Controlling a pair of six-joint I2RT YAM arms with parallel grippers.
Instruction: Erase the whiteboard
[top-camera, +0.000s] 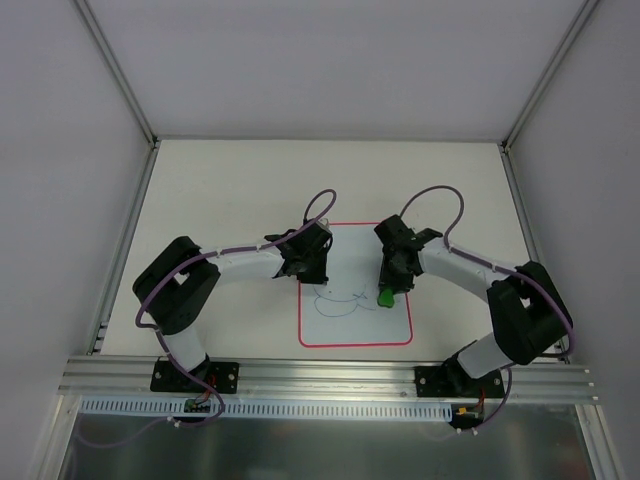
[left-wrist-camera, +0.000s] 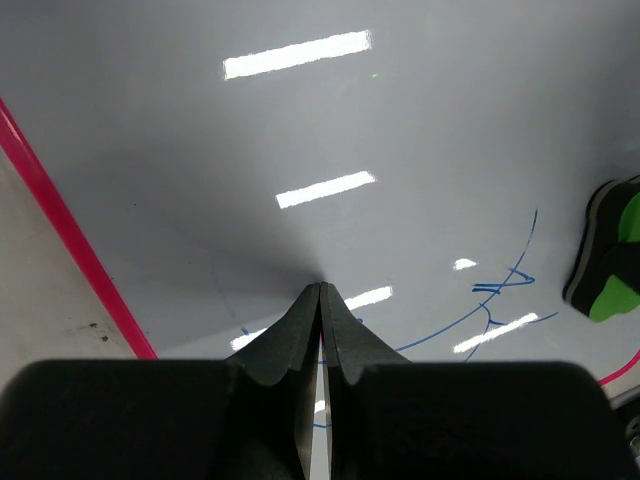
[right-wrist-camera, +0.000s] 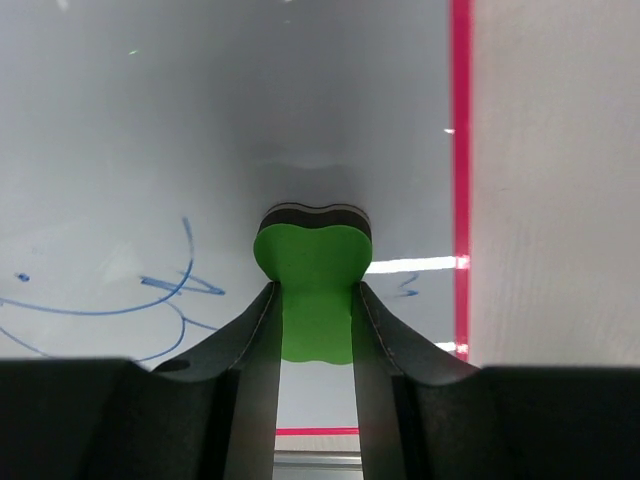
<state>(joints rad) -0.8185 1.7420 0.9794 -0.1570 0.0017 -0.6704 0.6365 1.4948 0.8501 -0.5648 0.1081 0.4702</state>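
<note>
Two arms crowd the whiteboard, which lies flat on the pale table between them, near your edge and just beyond the ribbed aluminium rail. Your left gripper is clenched on nothing, its black tapered fingers pressed together with the tips low at the board's glossy surface, close to its left border; you cannot tell whether they touch it. Your right gripper is grasping the green eraser, a small lobed block of matte green over a dark felt-like layer, pinched at its waist and held low over the board near the right border. Between the two grippers runs the blue scribble, thin looping marker lines crossed by a few short strokes, and the eraser sits just beside its right end. The board is smooth white with rounded corners and a thin red-pink rim, shiny enough to mirror bright strips of light. Looping purple cables arch above both wrists, and from above the arms' heads hide the board's far corners. Plain grey-white walls enclose the table.
</note>
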